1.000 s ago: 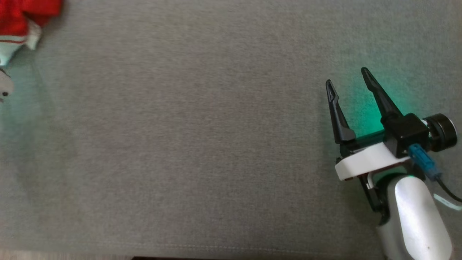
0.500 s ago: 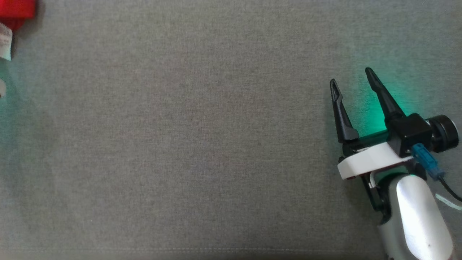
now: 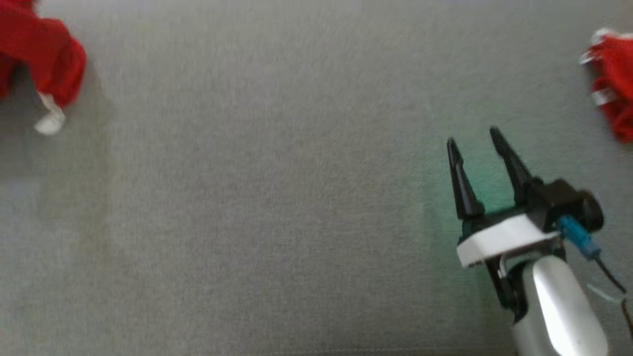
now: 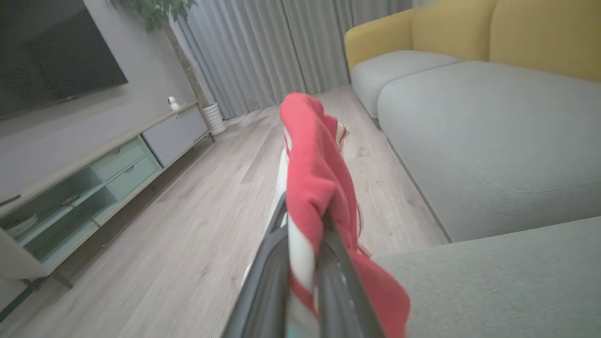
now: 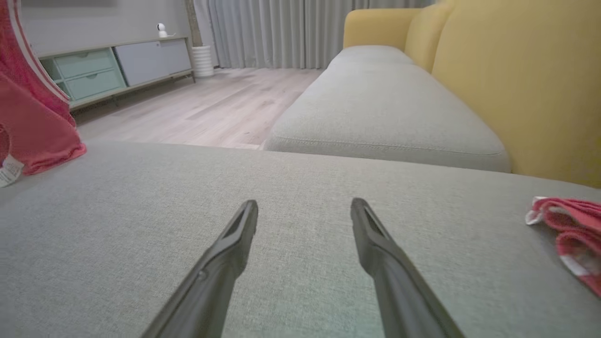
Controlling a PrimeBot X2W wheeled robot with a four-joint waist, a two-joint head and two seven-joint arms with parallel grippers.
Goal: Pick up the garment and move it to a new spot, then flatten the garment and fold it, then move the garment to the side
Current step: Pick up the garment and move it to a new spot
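**Mia:** Where is the red garment (image 4: 314, 159)?

**Ben:** At the far left of the grey cushion (image 3: 277, 198). The left claw (image 4: 304, 225) pinches a bunch of it, and the rest hangs down.

**Mia:** And the right claw (image 3: 473, 137)?

**Ben:** It is spread wide and holds nothing, near the right side.

**Mia:** What can go wrong?

**Ben:** The pinch looks small. A fast swing may pull the cloth out, and it may drop on the wood floor (image 4: 188, 225) or land in a lump.
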